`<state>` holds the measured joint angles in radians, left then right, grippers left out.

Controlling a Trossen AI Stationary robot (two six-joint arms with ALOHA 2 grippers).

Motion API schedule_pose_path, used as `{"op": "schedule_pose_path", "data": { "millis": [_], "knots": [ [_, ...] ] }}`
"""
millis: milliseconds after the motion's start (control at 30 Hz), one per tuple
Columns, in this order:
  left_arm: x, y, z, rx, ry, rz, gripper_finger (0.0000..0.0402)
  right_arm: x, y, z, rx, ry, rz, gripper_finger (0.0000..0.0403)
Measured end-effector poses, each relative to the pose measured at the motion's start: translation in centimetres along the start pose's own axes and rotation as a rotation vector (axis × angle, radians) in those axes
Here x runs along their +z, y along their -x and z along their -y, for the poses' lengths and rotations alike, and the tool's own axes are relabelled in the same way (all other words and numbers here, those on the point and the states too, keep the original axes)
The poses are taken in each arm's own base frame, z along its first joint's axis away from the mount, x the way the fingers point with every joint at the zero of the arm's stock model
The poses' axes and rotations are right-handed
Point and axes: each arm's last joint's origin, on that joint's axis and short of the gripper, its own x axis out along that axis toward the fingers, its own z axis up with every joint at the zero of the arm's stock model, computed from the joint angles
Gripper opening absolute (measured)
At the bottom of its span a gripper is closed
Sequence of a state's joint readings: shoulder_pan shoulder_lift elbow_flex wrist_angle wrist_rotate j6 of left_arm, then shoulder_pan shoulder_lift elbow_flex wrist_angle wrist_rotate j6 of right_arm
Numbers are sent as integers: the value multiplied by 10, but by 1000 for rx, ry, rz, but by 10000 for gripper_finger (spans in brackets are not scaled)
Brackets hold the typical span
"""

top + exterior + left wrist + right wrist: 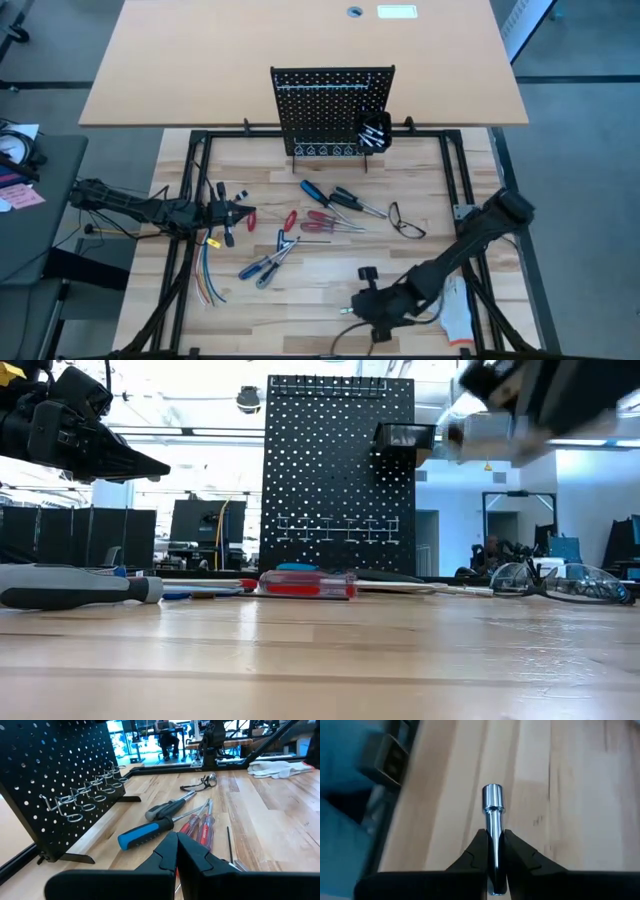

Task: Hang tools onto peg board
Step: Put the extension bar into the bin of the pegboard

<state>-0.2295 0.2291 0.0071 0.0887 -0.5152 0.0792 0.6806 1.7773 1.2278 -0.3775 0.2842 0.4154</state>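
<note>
From above, the peg board (pixel 332 110) stands upright at the far edge of the wooden tabletop (pixel 430 200), a small black bin (pixel 374 133) hooked on its lower right. The tools lie loose in front of it: a blue-handled screwdriver (pixel 316 190), red-handled screwdrivers (pixel 322 219), more in a cluster (pixel 268 262) nearer the front, plus a pair of safety glasses (pixel 405 221) and a bundle of coloured wires (pixel 207 280). The left gripper (pixel 248 213) sits at the left side, its fingers pressed together on nothing; its own wrist camera shows this plainly, looking past the tips (pixel 177 851) across the screwdrivers toward the board's wire hooks (pixel 85 797). The right gripper (pixel 375 318) hangs near the front edge beside a white glove (pixel 458 310). Only the right wrist camera reveals what it carries: a shiny metal bit (pixel 492 815) clamped between the fingers, its socket end sticking out over bare wood. The table-level view shows the board face-on and a grey-handled tool (pixel 75 586) lying close
</note>
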Motion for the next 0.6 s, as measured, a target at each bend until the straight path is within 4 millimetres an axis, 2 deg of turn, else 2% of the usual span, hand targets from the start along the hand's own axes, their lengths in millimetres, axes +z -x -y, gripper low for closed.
{"op": "schedule_pose_path", "data": {
  "millis": [133, 233, 467, 600],
  "knots": [
    [0, 0, 0, 0, 0, 0, 0, 5, 35, 2, 40, 103, 254, 37],
    [0, 0, 0, 0, 0, 0, 0, 7, 56, 15, 52, 166, 459, 37],
    [0, 0, 0, 0, 0, 0, 0, 16, 94, 71, -90, 194, 802, 37],
    [0, 0, 0, 0, 0, 0, 0, 25, 115, 104, -327, 146, 857, 37]
  ]
}}
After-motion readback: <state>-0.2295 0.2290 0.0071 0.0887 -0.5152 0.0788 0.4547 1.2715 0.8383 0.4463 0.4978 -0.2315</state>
